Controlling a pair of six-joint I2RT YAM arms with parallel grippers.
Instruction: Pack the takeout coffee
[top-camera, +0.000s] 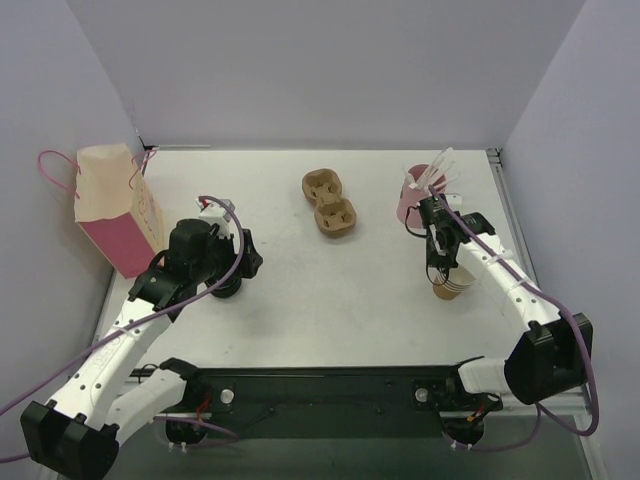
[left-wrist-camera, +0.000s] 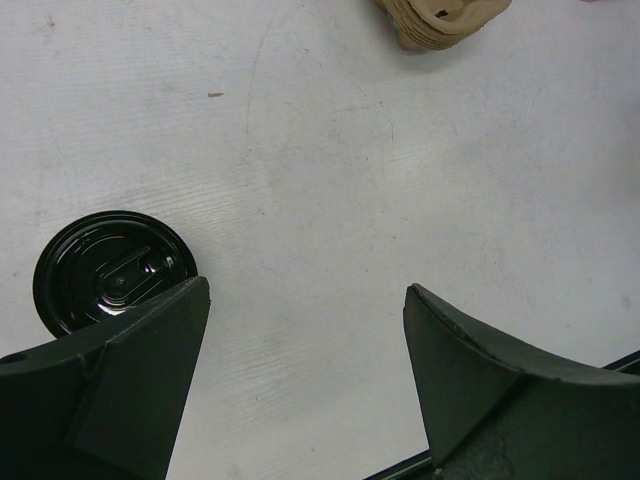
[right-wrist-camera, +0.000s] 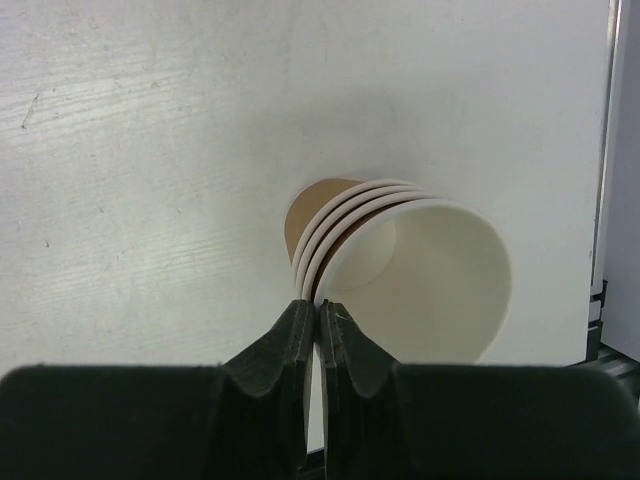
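Near right on the desk (top-camera: 330, 310), the right fingers (right-wrist-camera: 285, 350) are pressed together at the near rim of the top cup (right-wrist-camera: 430, 290), apparently nipping its wall. The stack of kraft paper cups (right-wrist-camera: 310, 215) stands upright beneath them. The left fingers (left-wrist-camera: 130, 340) hang spread wide beside a black lid (left-wrist-camera: 110, 270), well apart from the cups, so the right arm is nearer. Farther off sit the pulp tray (top-camera: 330, 204) and, far left, the paper bag (top-camera: 112, 205).
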